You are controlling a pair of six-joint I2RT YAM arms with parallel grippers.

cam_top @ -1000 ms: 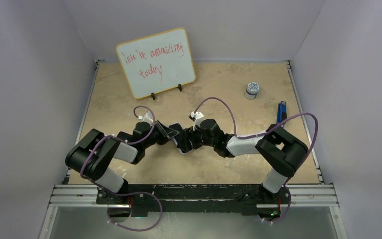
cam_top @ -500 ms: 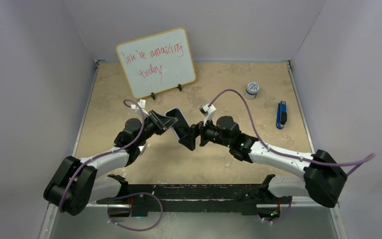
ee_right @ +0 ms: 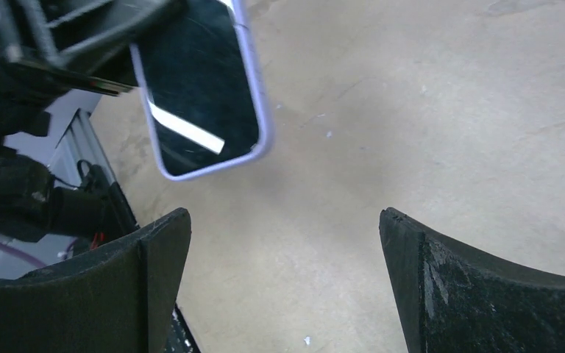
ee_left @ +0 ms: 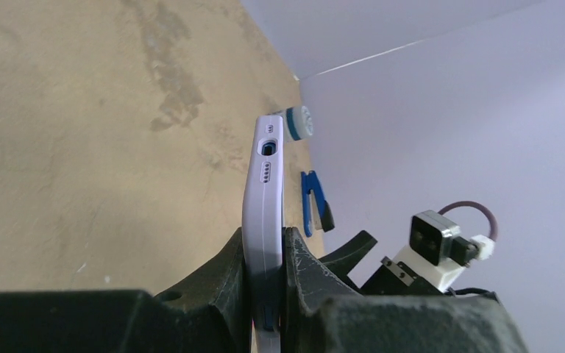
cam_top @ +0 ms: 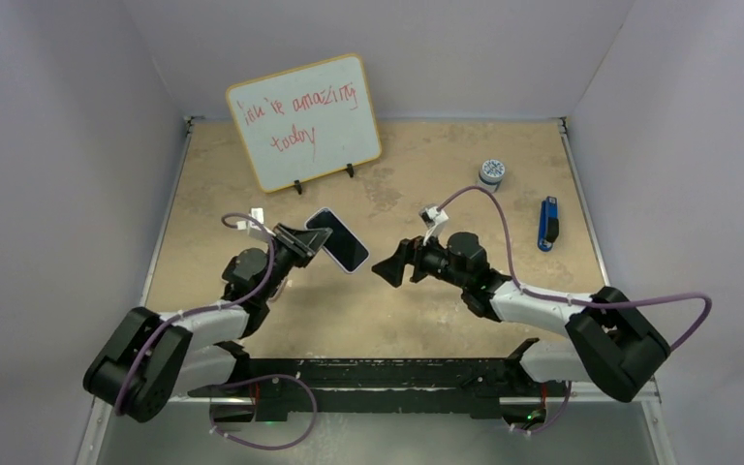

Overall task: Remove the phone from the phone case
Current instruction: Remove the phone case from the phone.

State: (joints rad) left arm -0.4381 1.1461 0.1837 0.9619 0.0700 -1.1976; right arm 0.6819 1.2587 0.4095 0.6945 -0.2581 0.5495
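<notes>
I am holding the phone (cam_top: 340, 240) up off the table (cam_top: 446, 174) with my left gripper (cam_top: 302, 239). Its jaws are squeezing tight on the left side of the phone, one on the glass and one on the back. The phone is sitting inside its purple case (ee_left: 263, 198), in the middle of the scene, a bit to the left. My right gripper (cam_top: 388, 269) is hanging just to the right of it, jaws wide apart and holding nothing.

I am guessing the phone is hard, flat and slippery on the glass, and it could crack if it falls. The case looks soft and bendy at the rim. So I am planning to pinch a free corner of that rim with the right gripper and peel it back while the left one holds tight.
</notes>
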